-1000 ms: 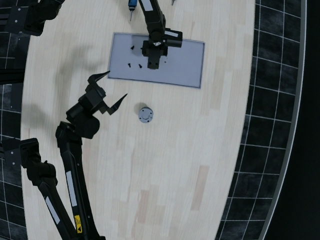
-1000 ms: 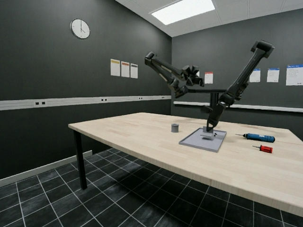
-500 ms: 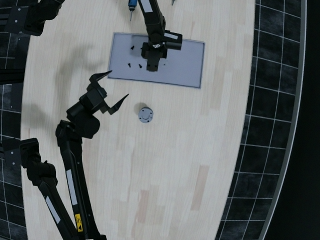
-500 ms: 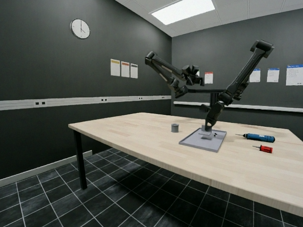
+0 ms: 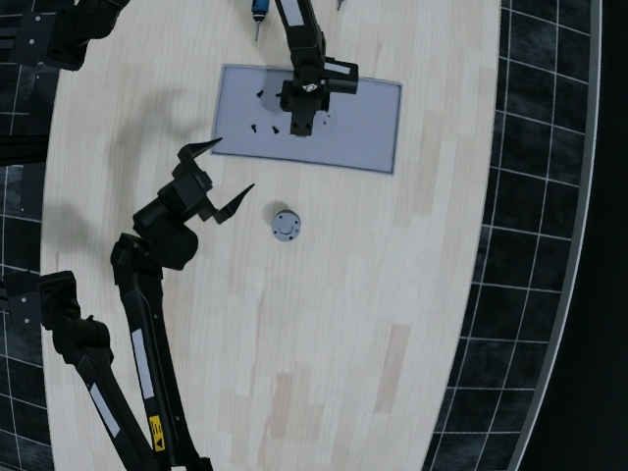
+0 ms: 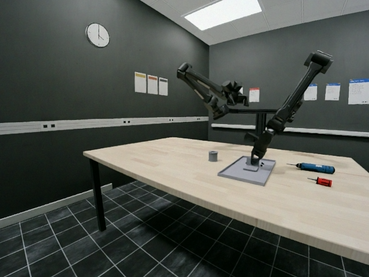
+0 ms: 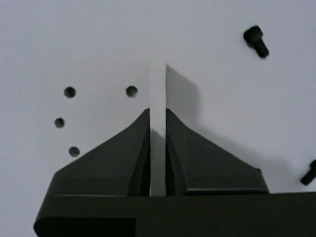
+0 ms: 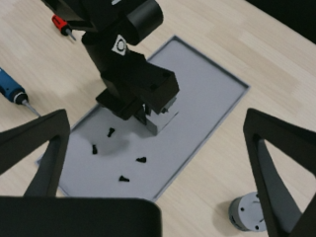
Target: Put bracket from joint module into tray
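Top: the left pincer [image 5: 301,132] [image 6: 255,162] [image 7: 157,118] [image 8: 146,121] is over the tray [image 5: 354,165] [image 6: 241,180] [image 8: 217,123]; the joint module [image 5: 286,226] [image 6: 213,156] [image 8: 249,213] stands outside, on the counter [image 5: 330,304] [image 6: 166,161] [image 8: 291,99].

Exterior: the bracket [image 6: 251,169] [image 7: 99,114] [image 8: 159,121] is in the tray, at the left pincer.

Left wrist: nearly closed, the pincer grips the bracket's upright flange; 4 holes show. It looks stiff, light, perhaps slippery; the flange is the best hold.

Right wrist: the right pincer [image 5: 237,161] [image 8: 156,118] gapes wide, holding nothing; 4 screws [image 8: 141,159] lie in the tray.

Grey tray [image 5: 354,127] [image 6: 241,176] [image 8: 207,89], about 4 black screws [image 5: 253,128] [image 8: 141,160], blue screwdriver [image 5: 260,6] [image 6: 317,167] [image 8: 9,85], red screwdriver [image 6: 324,182] [image 8: 59,22]
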### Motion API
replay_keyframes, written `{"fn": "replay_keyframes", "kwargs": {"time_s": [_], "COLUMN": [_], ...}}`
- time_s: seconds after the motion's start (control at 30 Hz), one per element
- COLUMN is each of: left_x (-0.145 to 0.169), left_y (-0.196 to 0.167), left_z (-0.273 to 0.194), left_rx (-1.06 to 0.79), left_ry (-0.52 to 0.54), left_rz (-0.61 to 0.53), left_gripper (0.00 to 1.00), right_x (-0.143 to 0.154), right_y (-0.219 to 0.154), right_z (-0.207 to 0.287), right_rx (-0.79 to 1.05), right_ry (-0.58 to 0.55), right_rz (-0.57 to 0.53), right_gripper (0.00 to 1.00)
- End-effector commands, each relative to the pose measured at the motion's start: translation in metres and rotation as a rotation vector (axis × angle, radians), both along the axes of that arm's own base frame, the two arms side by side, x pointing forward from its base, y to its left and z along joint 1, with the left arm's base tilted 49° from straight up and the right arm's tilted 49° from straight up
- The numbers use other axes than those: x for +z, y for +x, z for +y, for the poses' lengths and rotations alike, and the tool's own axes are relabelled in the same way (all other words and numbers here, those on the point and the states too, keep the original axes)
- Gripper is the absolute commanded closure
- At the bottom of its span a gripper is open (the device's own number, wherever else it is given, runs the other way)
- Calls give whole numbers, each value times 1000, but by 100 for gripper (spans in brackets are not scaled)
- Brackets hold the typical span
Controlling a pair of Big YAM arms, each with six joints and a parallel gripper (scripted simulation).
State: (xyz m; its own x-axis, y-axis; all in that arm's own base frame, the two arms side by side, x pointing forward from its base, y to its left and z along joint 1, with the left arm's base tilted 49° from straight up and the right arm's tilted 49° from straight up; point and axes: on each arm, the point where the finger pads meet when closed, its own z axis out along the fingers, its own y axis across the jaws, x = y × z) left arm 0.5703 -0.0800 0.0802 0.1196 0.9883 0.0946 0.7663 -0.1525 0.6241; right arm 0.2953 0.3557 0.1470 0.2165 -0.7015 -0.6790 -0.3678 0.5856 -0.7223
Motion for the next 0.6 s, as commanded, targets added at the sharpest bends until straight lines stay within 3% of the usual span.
{"fn": "replay_keyframes", "kwargs": {"time_s": [0.0,0.1,0.27,0.33,0.43,0.47,0.57], "left_x": [3,-7,28,28,42,49,62], "left_y": [16,18,-10,-10,-22,-28,-38], "left_z": [-20,-7,-21,-21,-21,-21,-20], "left_rx": [-23,-25,-30,-30,-29,-28,-28], "left_ry": [-11,-5,-15,-15,-17,-17,-18], "left_rz": [-27,-23,-32,-32,-34,-35,-37], "left_gripper": [100,100,43,43,9,3,3], "right_x": [14,12,8,8,6,5,4], "right_y": [15,18,23,23,25,27,32], "right_z": [13,13,13,13,13,13,12], "right_rx": [-5,-5,-4,-4,-1,-3,-6], "right_ry": [60,62,61,61,60,60,59], "right_rz": [-25,-26,-29,-29,-31,-31,-34], "right_gripper": [0,0,0,0,0,0,0]}}
